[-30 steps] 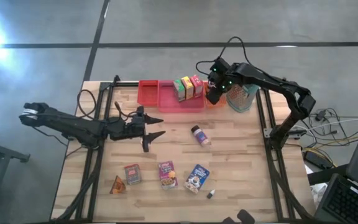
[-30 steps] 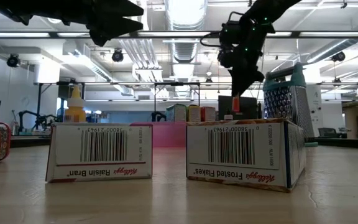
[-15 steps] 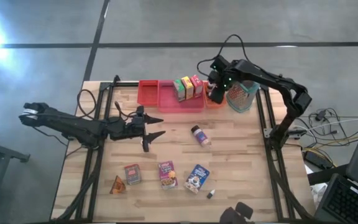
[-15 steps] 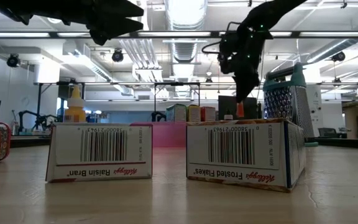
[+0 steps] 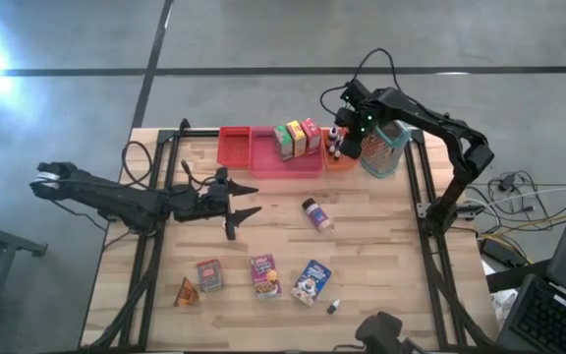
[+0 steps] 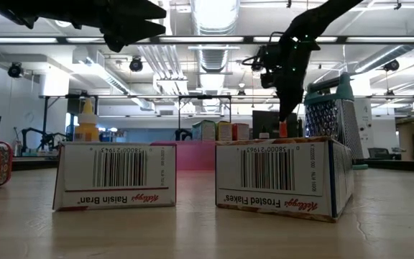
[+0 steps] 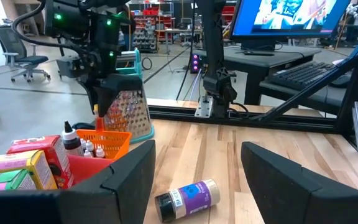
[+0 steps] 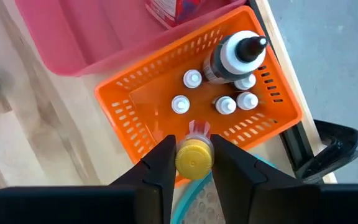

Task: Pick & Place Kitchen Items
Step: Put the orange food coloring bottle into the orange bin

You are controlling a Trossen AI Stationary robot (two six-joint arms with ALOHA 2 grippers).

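Note:
My right gripper (image 5: 346,141) points down over the orange basket (image 8: 135,106) at the table's far right and is shut on a small yellow-ended bottle (image 8: 194,155). Inside the basket stand several white-capped little bottles (image 8: 180,104) and a bigger dark-capped one (image 8: 232,57). My left gripper (image 5: 251,200) waits level and open at the table's middle left, with nothing between its fingers. A purple-labelled jar (image 5: 316,213) lies on its side mid-table. Three small boxes (image 5: 263,275), an orange wedge (image 5: 186,292) and a tiny bottle (image 5: 333,307) rest near the front edge. My right gripper pinches the bottle's yellow round end (image 8: 195,167) between its two fingers (image 8: 160,163), coming from above and pointing steeply down. The bottle hangs below the fingers, its red body (image 8: 198,129) toward the basket's floor, lifted clear over the basket's side by the grater.
A red tray (image 5: 234,146) and a pink tray (image 5: 285,162) sit left of the basket; green, yellow and red boxes (image 5: 298,138) stand in the pink one. A metal grater (image 5: 383,152) stands right of the basket. Open wood lies between the jar and the trays.
My right gripper has gone toward the table's right edge and slightly down, to above the orange basket beside the grater, and has rolled about its own pointing line. The bottle has travelled with it, still hanging in the shut fingers.

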